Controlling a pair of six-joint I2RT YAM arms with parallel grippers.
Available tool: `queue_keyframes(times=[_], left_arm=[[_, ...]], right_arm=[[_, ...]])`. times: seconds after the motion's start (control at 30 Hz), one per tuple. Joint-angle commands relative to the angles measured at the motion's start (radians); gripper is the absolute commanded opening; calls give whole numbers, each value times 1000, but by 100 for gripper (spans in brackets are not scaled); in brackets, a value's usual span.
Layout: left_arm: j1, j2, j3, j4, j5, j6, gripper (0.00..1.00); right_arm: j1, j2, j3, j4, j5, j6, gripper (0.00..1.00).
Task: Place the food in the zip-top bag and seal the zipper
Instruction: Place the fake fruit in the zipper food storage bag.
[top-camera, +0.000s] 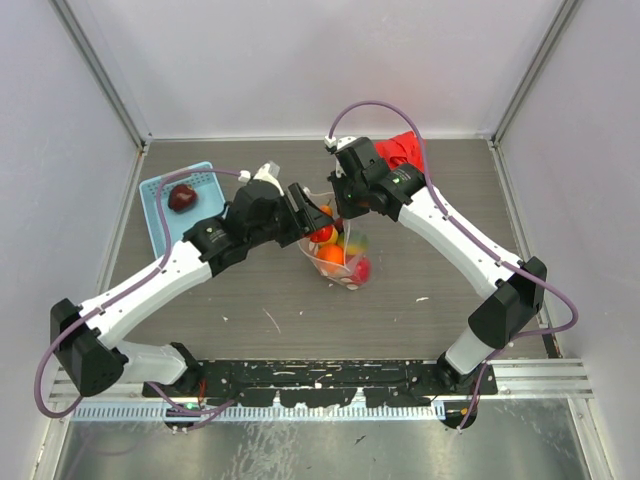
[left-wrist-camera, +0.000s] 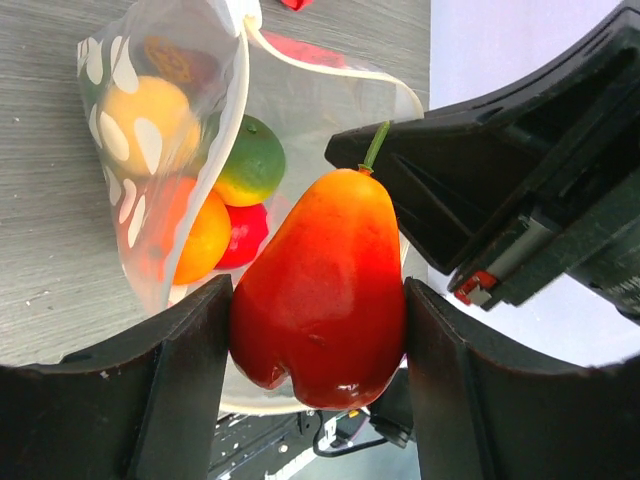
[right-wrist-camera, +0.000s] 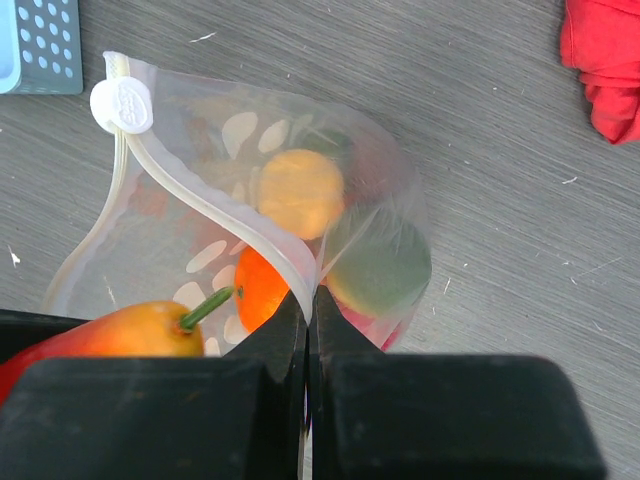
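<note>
The clear dotted zip-top bag (top-camera: 340, 262) stands mid-table with several toy fruits inside: orange (right-wrist-camera: 262, 290), yellow (right-wrist-camera: 300, 192), green (right-wrist-camera: 380, 268) and red (left-wrist-camera: 240, 236). My left gripper (left-wrist-camera: 318, 330) is shut on a red-orange pear-shaped fruit (left-wrist-camera: 320, 290) and holds it at the bag's open mouth. My right gripper (right-wrist-camera: 310, 300) is shut on the bag's upper rim, on the zipper strip (right-wrist-camera: 220, 205), and holds the mouth open. A dark red fruit (top-camera: 182, 197) lies in the light blue basket (top-camera: 165, 222).
A red cloth (top-camera: 402, 148) lies at the back right, also at the right wrist view's top corner (right-wrist-camera: 605, 60). The basket stands at the back left. Grey walls enclose the table on three sides.
</note>
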Motion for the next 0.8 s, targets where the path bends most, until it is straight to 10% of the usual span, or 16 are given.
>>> queue_keyframes(times=[0.0, 0.37, 0.77], left_arm=[[-14, 30, 11, 87, -24, -17, 58], [-20, 38, 17, 89, -24, -8, 86], [-19, -43, 58, -8, -91, 99, 87]], right_arm=[[5, -38, 12, 51, -17, 15, 0], [5, -41, 5, 53, -13, 15, 0], [4, -41, -1, 56, -4, 14, 0]])
